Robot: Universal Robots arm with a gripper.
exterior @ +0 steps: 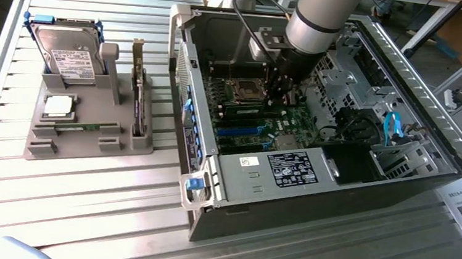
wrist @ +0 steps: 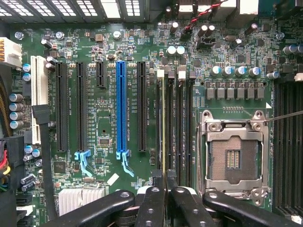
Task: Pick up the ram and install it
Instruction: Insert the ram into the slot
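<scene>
The open computer case lies on its side toward the table's edge at the exterior view's right, so the motherboard faces up for the arm. A grey holder near the opposite edge keeps a spare green stick standing on edge, ready for picking. The gripper reaches down into the case, its jaws closed almost fully on the ram. The stick stands on edge in line with a memory slot, between the long black slots and the empty processor socket, probably so it can seat straight.
</scene>
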